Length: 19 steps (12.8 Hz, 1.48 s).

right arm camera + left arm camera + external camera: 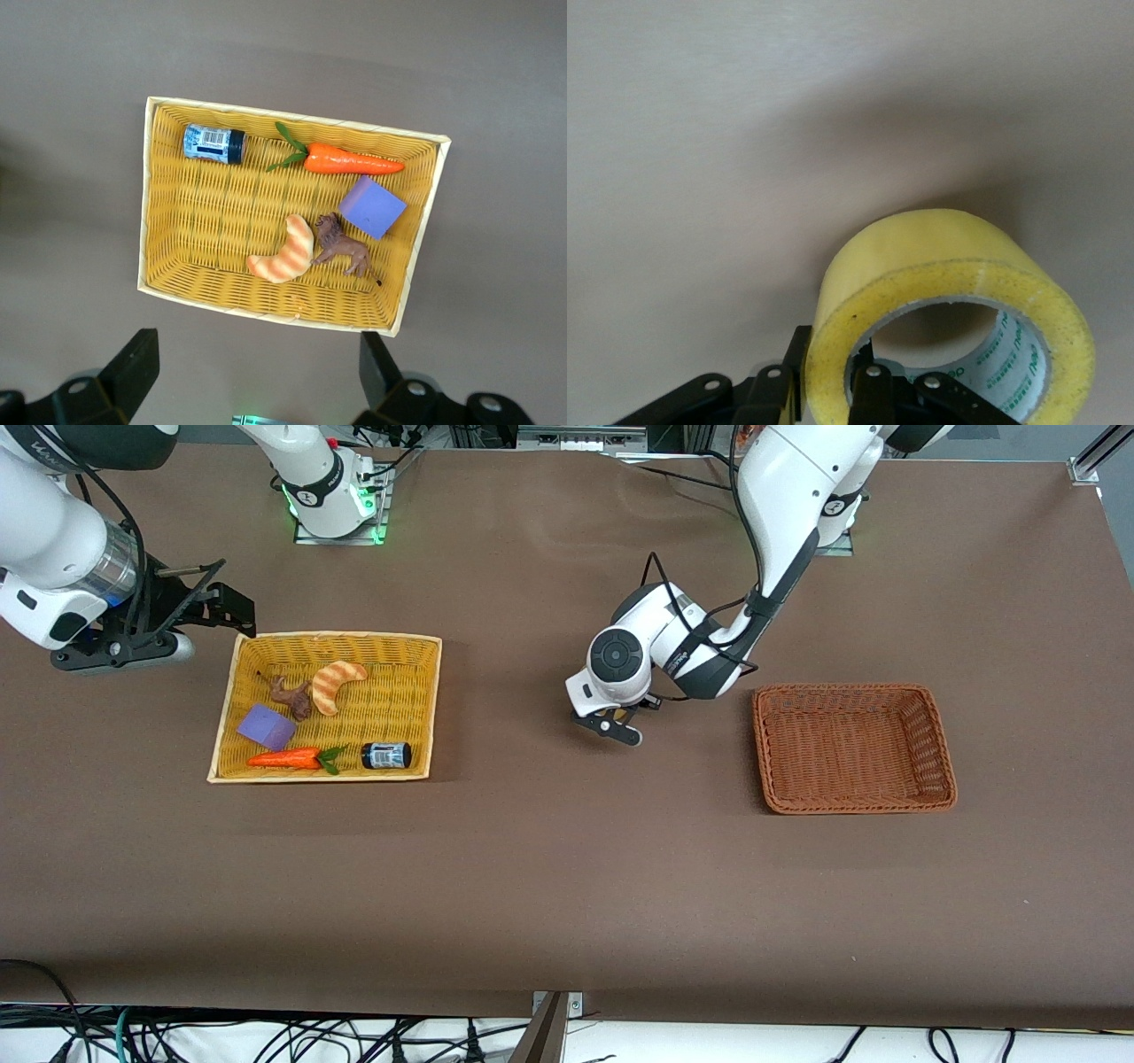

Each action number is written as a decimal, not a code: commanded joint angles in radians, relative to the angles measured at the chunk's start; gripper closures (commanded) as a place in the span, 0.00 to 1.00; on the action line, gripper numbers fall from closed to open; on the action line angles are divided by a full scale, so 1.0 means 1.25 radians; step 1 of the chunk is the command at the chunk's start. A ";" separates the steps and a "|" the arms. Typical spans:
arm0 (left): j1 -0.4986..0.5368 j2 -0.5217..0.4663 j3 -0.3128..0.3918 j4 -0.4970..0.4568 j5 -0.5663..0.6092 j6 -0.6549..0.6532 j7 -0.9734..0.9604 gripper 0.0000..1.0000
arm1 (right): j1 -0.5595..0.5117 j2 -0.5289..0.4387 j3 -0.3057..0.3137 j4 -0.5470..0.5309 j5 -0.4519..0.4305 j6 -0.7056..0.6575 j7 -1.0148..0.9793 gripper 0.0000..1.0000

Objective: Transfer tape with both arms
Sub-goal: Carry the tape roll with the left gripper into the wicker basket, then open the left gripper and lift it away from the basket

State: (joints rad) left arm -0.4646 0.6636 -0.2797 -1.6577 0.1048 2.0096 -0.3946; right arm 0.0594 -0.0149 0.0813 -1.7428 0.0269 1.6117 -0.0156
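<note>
The tape (948,292), a thick yellowish roll with a wide hollow core, is in the lower right of the left wrist view. My left gripper (833,359) is shut on the roll's wall, with one finger (873,390) inside the core and the other against the outside. In the front view the left gripper (611,726) is low over the table's middle, between the two baskets, and the tape is hidden under the hand. My right gripper (232,607) is open and empty, over the table by the yellow basket's corner; its open fingers (133,363) frame that basket in the right wrist view.
The yellow basket (416,691) holds a croissant (337,684), a brown toy animal (291,696), a purple block (266,726), a carrot (288,759) and a small dark jar (386,755). An empty brown basket (939,753) sits toward the left arm's end.
</note>
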 commanded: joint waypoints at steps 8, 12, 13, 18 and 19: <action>0.330 -0.137 0.003 0.044 0.116 -0.291 0.340 1.00 | 0.002 -0.009 -0.002 -0.006 -0.002 -0.013 -0.014 0.00; 0.441 -0.078 0.005 0.021 0.148 -0.215 0.492 0.98 | 0.000 -0.009 -0.002 -0.006 -0.002 -0.014 -0.014 0.00; 0.468 -0.067 0.005 0.006 0.148 -0.178 0.529 0.95 | 0.000 -0.009 -0.002 -0.006 -0.003 -0.014 -0.014 0.00; 0.483 -0.074 0.003 -0.035 0.147 -0.133 0.549 0.00 | 0.000 -0.009 -0.002 -0.006 -0.002 -0.016 -0.014 0.00; 0.483 -0.095 -0.001 -0.027 0.140 -0.144 0.549 0.00 | 0.000 -0.009 -0.002 -0.006 -0.003 -0.016 -0.014 0.00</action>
State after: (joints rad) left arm 0.1394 0.6056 -0.2680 -1.6879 0.2669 1.8560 0.2766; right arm 0.0596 -0.0149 0.0812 -1.7431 0.0261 1.6017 -0.0160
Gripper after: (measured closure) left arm 0.480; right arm 0.000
